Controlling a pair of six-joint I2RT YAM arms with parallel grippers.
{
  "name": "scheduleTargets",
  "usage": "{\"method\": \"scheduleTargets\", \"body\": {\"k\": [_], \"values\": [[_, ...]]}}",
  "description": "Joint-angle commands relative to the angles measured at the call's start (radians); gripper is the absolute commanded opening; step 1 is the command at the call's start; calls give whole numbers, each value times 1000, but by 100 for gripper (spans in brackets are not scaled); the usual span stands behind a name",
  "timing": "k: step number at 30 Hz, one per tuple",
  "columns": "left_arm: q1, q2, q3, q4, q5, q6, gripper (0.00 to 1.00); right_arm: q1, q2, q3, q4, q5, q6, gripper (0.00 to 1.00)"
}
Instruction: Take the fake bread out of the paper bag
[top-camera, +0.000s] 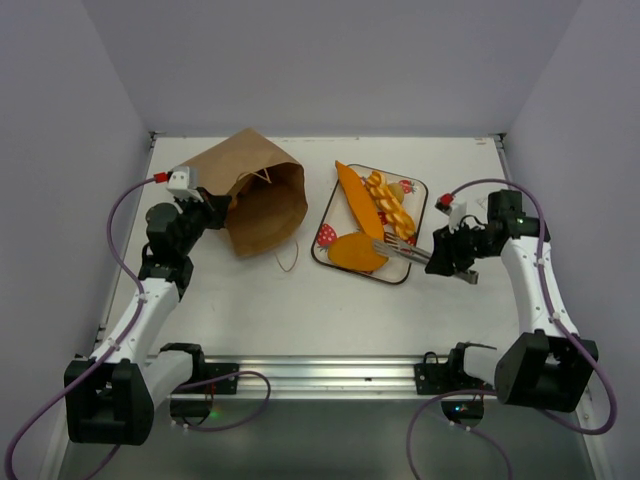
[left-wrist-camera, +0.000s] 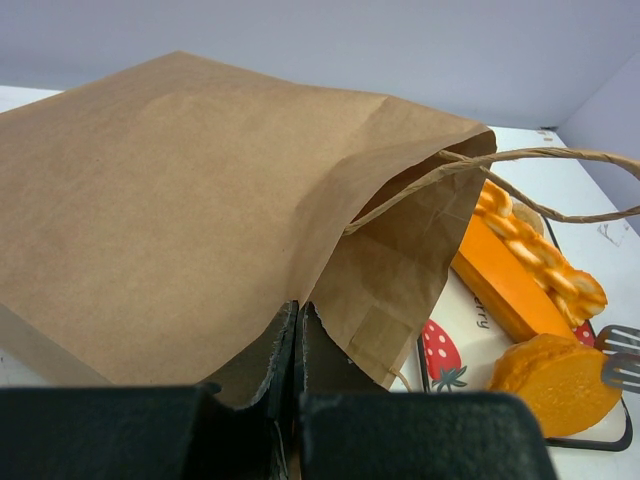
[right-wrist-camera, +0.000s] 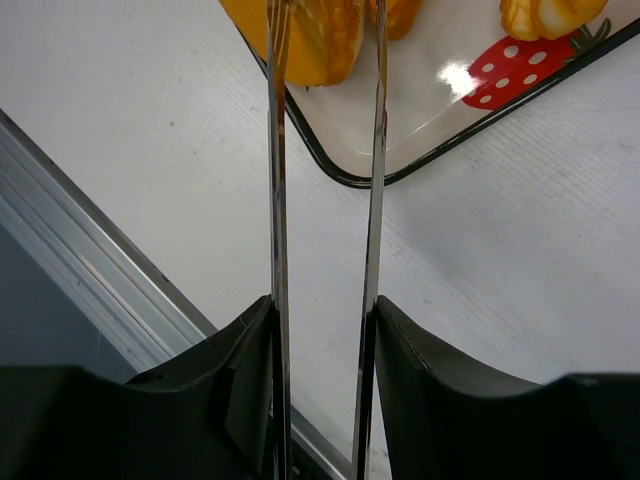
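The brown paper bag (top-camera: 262, 190) lay on its side on the white table (top-camera: 300, 320), with its open mouth turned to the right. The left gripper (top-camera: 222, 208) was at the left edge of this mouth. In the left wrist view its fingers (left-wrist-camera: 250, 400) were pressed together with the paper edge pinched between them. One string handle (left-wrist-camera: 520, 155) hung loose across the opening.

The fake bread was outside the bag, on the strawberry-print tray (top-camera: 416, 200) just to the right of it: a long pointed baguette (top-camera: 354, 198), a braided piece (top-camera: 390, 208) beside it, and an oval loaf (top-camera: 357, 252) at the near end.

The right gripper (top-camera: 440, 256) was clamped on metal tongs (top-camera: 402, 247) – its two fingers (right-wrist-camera: 420, 360) squeezed the thin steel arms, which stayed a little apart. The tips of the tongs reached over the near corner of the tray, by the oval loaf – whether they touched it, I cannot tell.
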Motion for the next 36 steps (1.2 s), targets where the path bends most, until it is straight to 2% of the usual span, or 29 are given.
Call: {"method": "scheduleTargets", "body": {"k": [1, 10, 18, 21, 24, 25, 30, 36], "values": [[13, -21, 14, 26, -2, 23, 2, -16, -22, 53, 31, -44, 13, 45], [13, -17, 17, 28, 7, 24, 2, -21, -20, 123, 39, -62, 27, 46], [13, -13, 32, 22, 40, 15, 2, -18, -5, 195, 42, -147, 28, 42], [13, -10, 42, 12, 60, -3, 2, 19, 20, 215, 55, -173, 43, 41], [13, -13, 51, 0, 80, -32, 2, 111, 30, 209, 120, -159, 95, 40], [13, -16, 55, -5, 83, -38, 2, 184, 30, 199, 144, -150, 137, 40], [13, -27, 80, -31, 106, -94, 2, 396, 72, 188, 304, -116, 237, 40], [13, -57, 62, -55, 126, -137, 2, 574, 150, 163, 532, -66, 356, 39]]}}
